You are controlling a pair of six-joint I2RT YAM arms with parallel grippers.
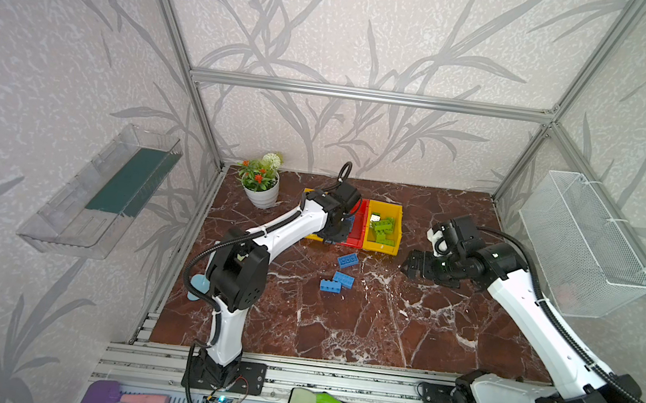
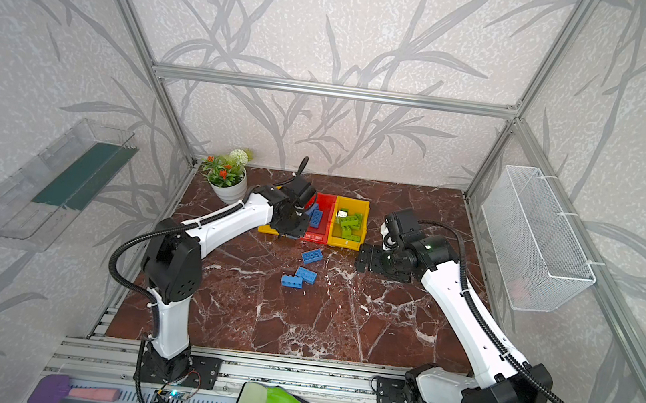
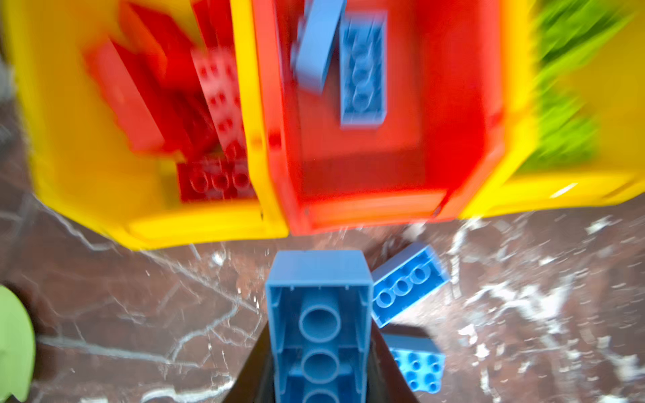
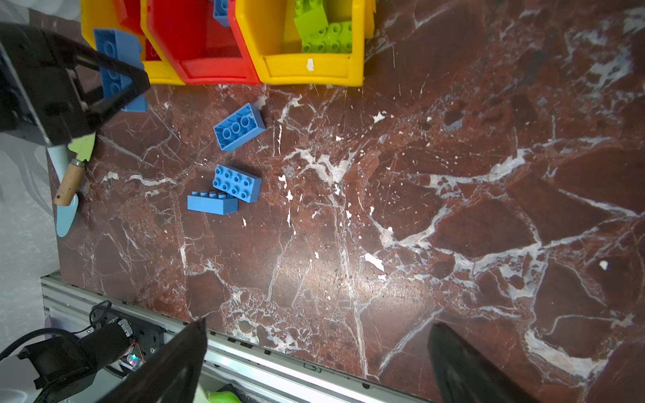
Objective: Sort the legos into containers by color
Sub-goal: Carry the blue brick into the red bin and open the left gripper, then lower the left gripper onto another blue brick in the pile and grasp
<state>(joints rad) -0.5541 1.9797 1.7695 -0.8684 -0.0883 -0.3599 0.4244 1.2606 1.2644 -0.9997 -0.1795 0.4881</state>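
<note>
Presently the left end effector (image 3: 319, 328), the nearer one, is clamped on a blue lego (image 3: 319, 279) whose long axis points straight ahead at the red container (image 3: 366, 209) just beyond its tips, while the right end effector (image 4: 317, 324) hangs spread wide and empty off to the side.

Red-brown marble table (image 1: 382, 322), three joined bins (image 1: 381, 248), three blue bricks (image 1: 347, 260), flowerpot (image 1: 263, 197), perhaps a trowel (image 4: 68, 186)

White arm links (image 1: 288, 227), black joints (image 1: 237, 271), corrugated black cables (image 1: 187, 274).
</note>
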